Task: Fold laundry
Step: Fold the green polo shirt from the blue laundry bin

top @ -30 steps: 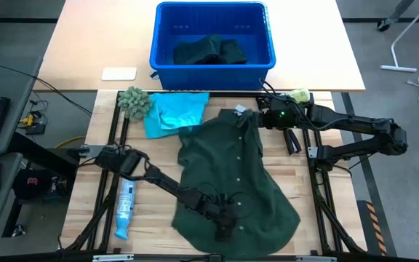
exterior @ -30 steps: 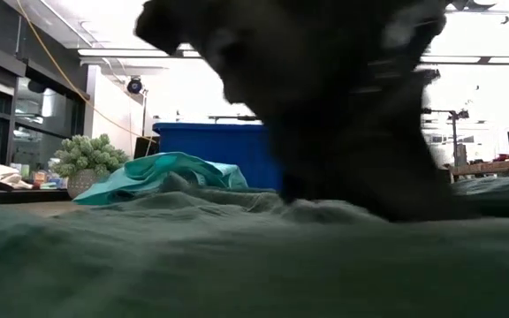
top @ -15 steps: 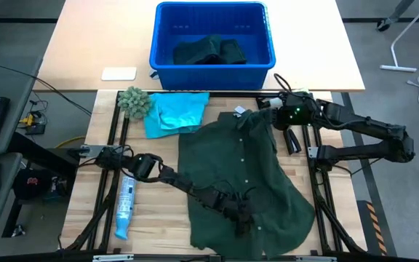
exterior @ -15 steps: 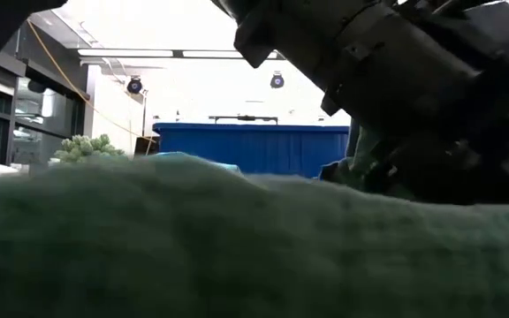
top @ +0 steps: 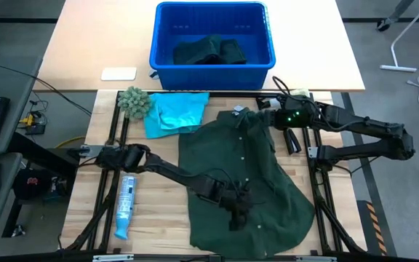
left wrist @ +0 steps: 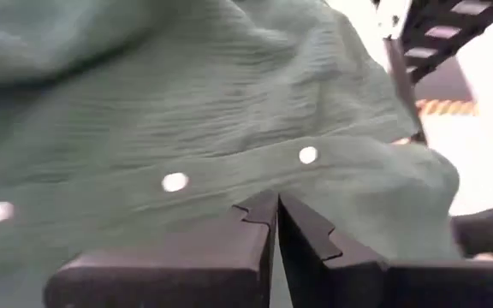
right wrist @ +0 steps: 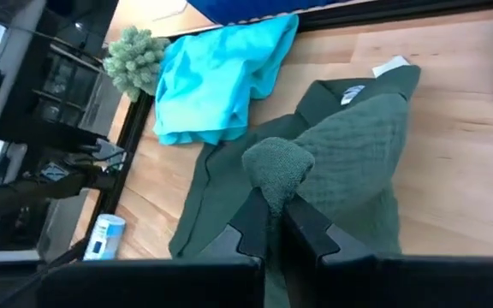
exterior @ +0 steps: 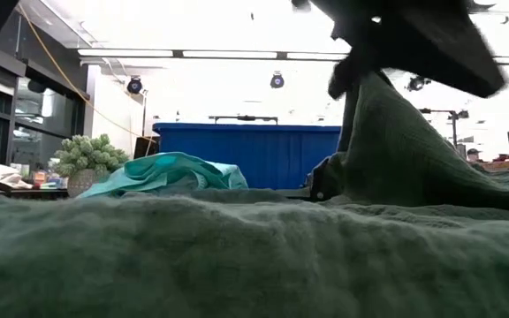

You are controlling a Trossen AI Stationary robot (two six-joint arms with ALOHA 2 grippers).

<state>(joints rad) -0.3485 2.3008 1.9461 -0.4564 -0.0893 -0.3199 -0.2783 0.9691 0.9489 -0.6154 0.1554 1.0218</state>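
A large dark green shirt point(top: 246, 175) lies spread over the middle of the table, its button strip point(left wrist: 229, 171) facing up. My left gripper point(top: 237, 212) is over the shirt's near part, shut but empty. My right gripper point(top: 265, 120) is shut on the shirt's far end, beside the white neck tag point(right wrist: 353, 92). In the low view, green cloth point(exterior: 396, 150) rises in a peak under a dark gripper. A turquoise garment point(top: 177, 113) lies bunched on the table at the far left. My left gripper point(left wrist: 277, 205) has its shut fingertips above the edge of the shirt's button strip point(left wrist: 268, 175), between two white buttons, slanting down from the table's left. The cloth below it lies on the table. My right gripper point(right wrist: 274, 205) pinches a bunched fold of the shirt point(right wrist: 279, 167) near its collar between both fingers. It slants down from the table's right. The fold stands lifted, and the cloth below it runs down onto the table.
A blue bin point(top: 213, 22) with another dark green garment point(top: 209, 51) stands at the far edge. A fuzzy grey-green ball point(top: 134, 102) sits far left, a blue-and-white bottle point(top: 124, 207) lies at the near left, and a white card point(top: 118, 73) lies beyond it.
My left gripper has gone toward the table's right edge, then up and slightly toward the far edge, staying shut. The shirt's near part has slid right. My right gripper has drawn the collar end a little to the right.
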